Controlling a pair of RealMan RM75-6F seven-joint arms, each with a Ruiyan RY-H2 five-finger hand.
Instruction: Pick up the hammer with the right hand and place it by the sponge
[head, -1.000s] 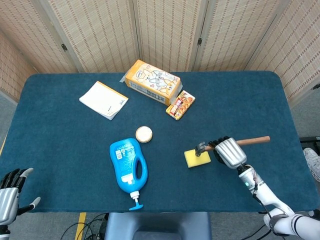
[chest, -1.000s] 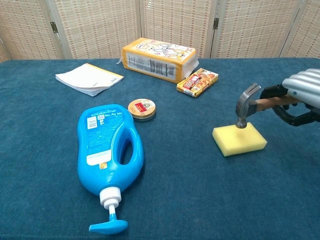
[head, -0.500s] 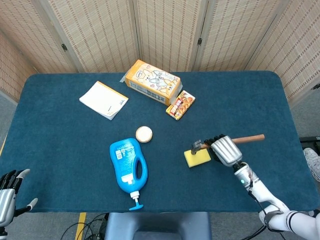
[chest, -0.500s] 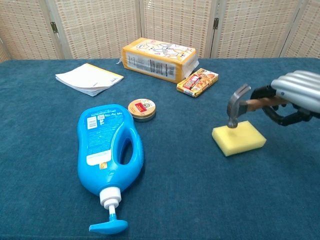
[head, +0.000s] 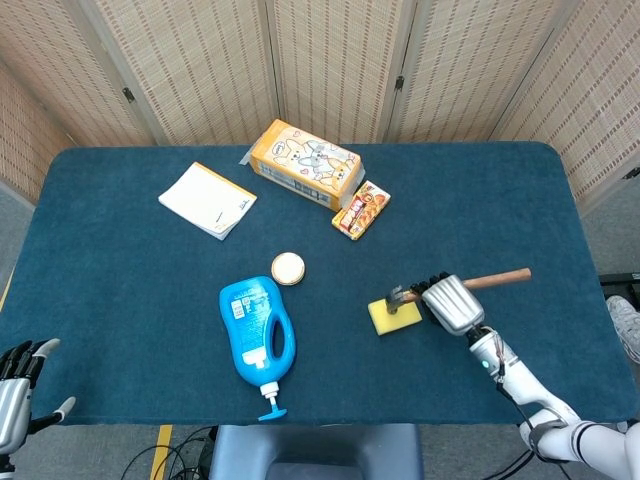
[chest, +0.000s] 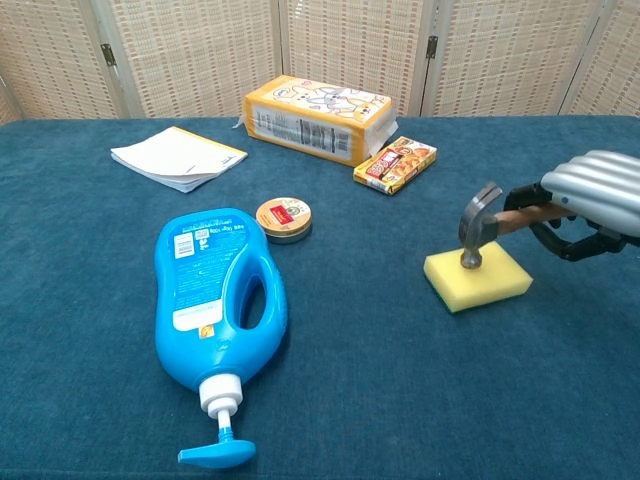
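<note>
My right hand grips the wooden handle of the hammer. The hammer's dark metal head hangs over the yellow sponge, its face touching or just above the sponge's top. The handle runs back to the right, past the hand. The sponge lies flat on the blue table, right of centre. My left hand is at the table's near left corner, fingers apart and holding nothing.
A blue detergent bottle lies on its side left of the sponge. A small round tin, a snack packet, a yellow box and a white notebook lie further back.
The hammer swung left over the sponge, then drew slightly back right and dropped, so its head now sits on or just above the sponge. The left hand hardly moved in the head view.
</note>
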